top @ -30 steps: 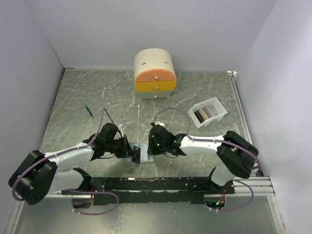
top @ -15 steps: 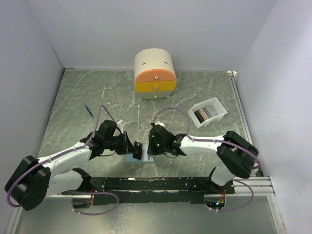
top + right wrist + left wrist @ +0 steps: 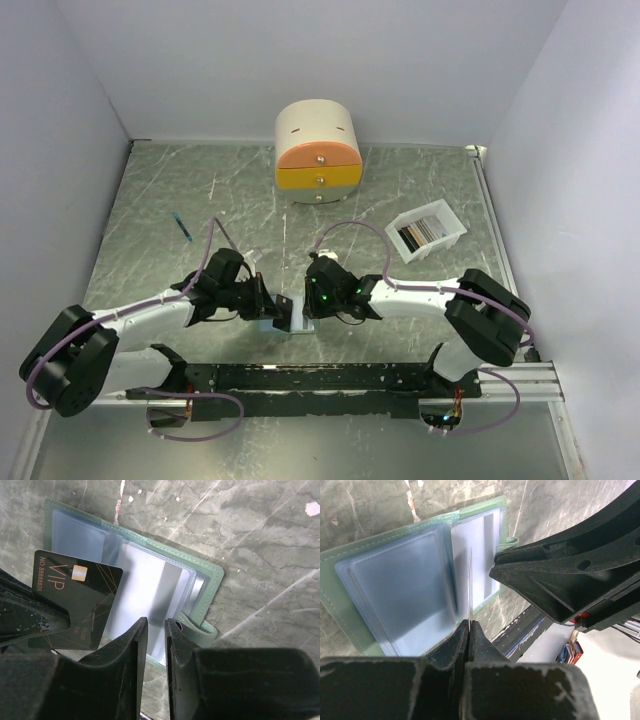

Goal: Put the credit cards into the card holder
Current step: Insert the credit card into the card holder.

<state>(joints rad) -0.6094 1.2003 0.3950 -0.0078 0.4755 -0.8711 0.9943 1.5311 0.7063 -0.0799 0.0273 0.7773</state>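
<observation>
Card holder (image 3: pixel 202 572): grey-green, lying open on the table with its pale pockets up, directly beneath the tips of both grippers.
Credit card (image 3: pixel 75 605): black with gold VIP lettering, clamped on edge in the left gripper (image 3: pixel 469 626). Its free edge reaches over the pockets ahead of the fingers.
Right gripper (image 3: pixel 156 627): jaws a narrow gap apart at the holder's clasp-side edge; whether they pinch it cannot be told.
Further cards (image 3: pixel 420 233): in a white tray (image 3: pixel 415 212), well beyond the right gripper.

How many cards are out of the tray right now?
1: the black VIP card, pinched in the left gripper over the open card holder. The other credit cards lie in the white tray; the holder's pockets may hide more.
</observation>
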